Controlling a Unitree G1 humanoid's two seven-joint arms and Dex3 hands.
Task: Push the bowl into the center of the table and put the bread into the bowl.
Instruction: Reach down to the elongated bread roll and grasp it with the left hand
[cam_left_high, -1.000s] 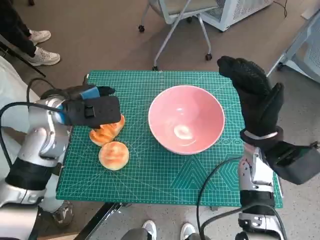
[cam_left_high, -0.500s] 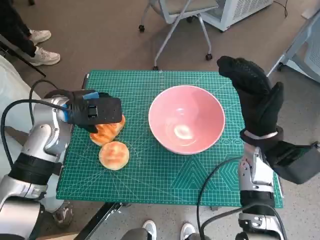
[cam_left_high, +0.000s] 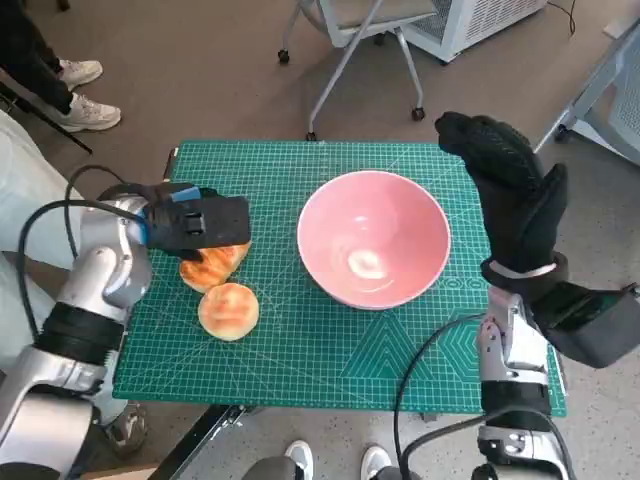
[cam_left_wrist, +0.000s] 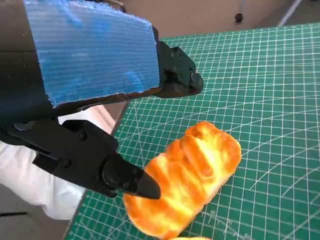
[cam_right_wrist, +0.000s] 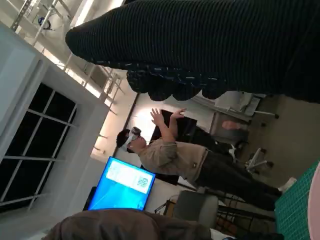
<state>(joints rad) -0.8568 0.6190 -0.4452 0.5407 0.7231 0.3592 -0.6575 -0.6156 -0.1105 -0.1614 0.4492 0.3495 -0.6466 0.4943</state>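
Bread (cam_left_wrist: 186, 183), left hand (cam_left_high: 197, 222) above, fingers (cam_left_wrist: 131, 180) apart

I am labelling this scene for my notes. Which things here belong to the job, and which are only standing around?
For the job:
- pink bowl
- long bread
- round bread
- left hand, over the long bread
- right hand, raised beside the bowl

Only around:
- green mat
- office chair
- person
- blue screen
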